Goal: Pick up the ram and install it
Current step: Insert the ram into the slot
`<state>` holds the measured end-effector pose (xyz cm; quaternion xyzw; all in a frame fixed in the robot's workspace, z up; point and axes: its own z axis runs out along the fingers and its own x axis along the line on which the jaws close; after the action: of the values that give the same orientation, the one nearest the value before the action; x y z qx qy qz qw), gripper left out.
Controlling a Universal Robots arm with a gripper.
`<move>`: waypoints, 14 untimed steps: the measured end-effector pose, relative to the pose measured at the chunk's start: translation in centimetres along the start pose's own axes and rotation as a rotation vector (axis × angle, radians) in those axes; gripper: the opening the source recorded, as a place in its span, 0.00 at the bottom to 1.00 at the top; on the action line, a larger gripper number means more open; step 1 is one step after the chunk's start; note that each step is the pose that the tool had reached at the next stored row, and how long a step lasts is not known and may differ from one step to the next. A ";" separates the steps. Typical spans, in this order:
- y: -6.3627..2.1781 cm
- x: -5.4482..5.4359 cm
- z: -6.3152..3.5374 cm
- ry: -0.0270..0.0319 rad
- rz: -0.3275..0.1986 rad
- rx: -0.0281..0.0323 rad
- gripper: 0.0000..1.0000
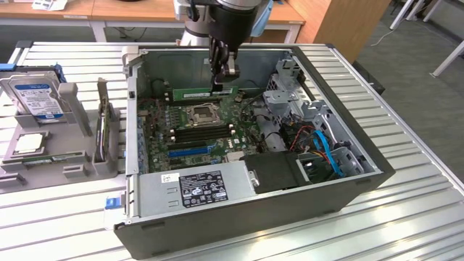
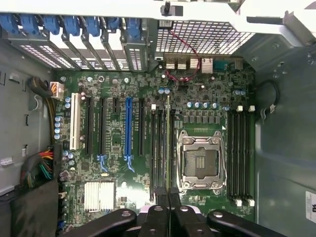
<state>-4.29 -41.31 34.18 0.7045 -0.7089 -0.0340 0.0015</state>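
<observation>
Gripper (image 1: 221, 80) clenched on the long, thin green ram stick (image 1: 205, 94), held edge-down above the black memory slots (image 2: 158, 148) beside the square silver processor socket (image 1: 202, 113); judgement: keep it level, parallel to the slot, press evenly.

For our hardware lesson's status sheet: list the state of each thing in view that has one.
Case: open, on its side.
Gripper: shut on ram.
Ram: held on edge over the board.
Socket: empty.
Slots: empty.
Processor: lying in the tray.
</observation>
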 end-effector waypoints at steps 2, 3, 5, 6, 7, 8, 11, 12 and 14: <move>-0.02 0.0 0.31 0.0006 0.000 0.0001 0.12; -0.02 0.0 0.44 0.0010 0.000 0.0000 0.12; -0.04 0.0 0.72 0.0016 0.000 0.0000 0.12; -0.04 0.0 0.85 0.0019 0.000 0.0000 0.12; -0.05 0.0 0.99 0.0023 0.000 0.0000 0.12; -0.06 0.1 1.12 0.0025 0.000 0.0000 0.12; -0.07 0.1 1.47 0.0028 0.000 0.0001 0.12; -0.08 0.1 1.59 0.0029 0.000 0.0001 0.12; -0.09 0.1 1.84 0.0029 0.000 0.0001 0.12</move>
<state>-4.29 -41.31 32.34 0.7045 -0.7089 -0.0330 0.0025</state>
